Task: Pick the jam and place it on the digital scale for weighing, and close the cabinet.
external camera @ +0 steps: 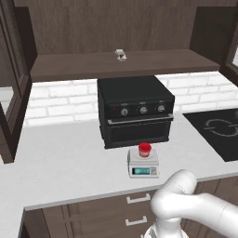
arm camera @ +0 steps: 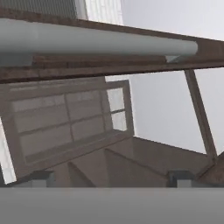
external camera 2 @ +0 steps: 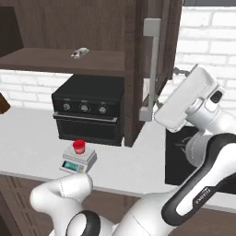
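Handle [arm camera: 96,41] fills the hand view's top, fingers [arm camera: 41,178] apart and empty; jam [external camera: 144,149] sits on scale [external camera: 143,163] at centre, so closing the cabinet [external camera 2: 143,69] is in hand, needing a push.

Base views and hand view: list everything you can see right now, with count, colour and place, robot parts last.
jam: 1, red jar with red lid, standing on the digital scale's plate.
digital scale: 1, light grey with teal display, on the counter in front of the oven.
oven: 1, black with three knobs, on the counter against the brick wall.
small grey-white object: 1, on the open cabinet's shelf above the oven.
cabinet: 1, dark brown, doors open; right door edge-on with a silver bar handle.
counter: 1, pale grey, along the wall.
cooktop: 1, black, set into the counter at right.
drawers: brown, small handles, below the counter.
gripper: 1, on the white arm, at the right door's handle; whether it is open or shut is unclear.
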Motion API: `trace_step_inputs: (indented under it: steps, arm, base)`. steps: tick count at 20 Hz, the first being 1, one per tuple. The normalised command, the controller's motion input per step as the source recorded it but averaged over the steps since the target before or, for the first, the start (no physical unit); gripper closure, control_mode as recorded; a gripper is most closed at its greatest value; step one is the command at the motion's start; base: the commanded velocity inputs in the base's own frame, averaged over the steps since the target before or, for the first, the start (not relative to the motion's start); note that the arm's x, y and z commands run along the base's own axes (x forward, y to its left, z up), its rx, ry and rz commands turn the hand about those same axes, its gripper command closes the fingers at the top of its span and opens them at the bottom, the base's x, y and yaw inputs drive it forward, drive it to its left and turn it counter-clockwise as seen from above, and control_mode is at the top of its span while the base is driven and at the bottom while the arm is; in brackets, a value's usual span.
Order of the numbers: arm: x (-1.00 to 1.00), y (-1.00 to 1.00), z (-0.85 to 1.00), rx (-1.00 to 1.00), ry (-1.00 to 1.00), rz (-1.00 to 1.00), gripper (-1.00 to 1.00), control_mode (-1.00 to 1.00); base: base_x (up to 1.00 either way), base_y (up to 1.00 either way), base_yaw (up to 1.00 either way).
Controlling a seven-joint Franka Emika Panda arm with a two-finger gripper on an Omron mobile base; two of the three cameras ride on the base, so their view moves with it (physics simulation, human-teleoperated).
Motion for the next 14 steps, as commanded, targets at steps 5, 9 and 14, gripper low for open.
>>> trace_step_inputs:
  steps: [5, 9, 14]
  arm:
    - [-0.46, 1.0, 0.53, -0.21, -0.37, -0.14, -1.0, -1.0]
    - [-0.08, 0.99, 0.0, -0.3, -0.09, -0.46, -1.0, -1.0]
    - [0.03, 0.96, 0.0, -0.29, 0.0, -0.53, -1.0, -1.0]
  base:
    - [0.0, 0.0, 0.0]
    - [0.0, 0.0, 0.0]
    - [0.0, 0.0, 0.0]
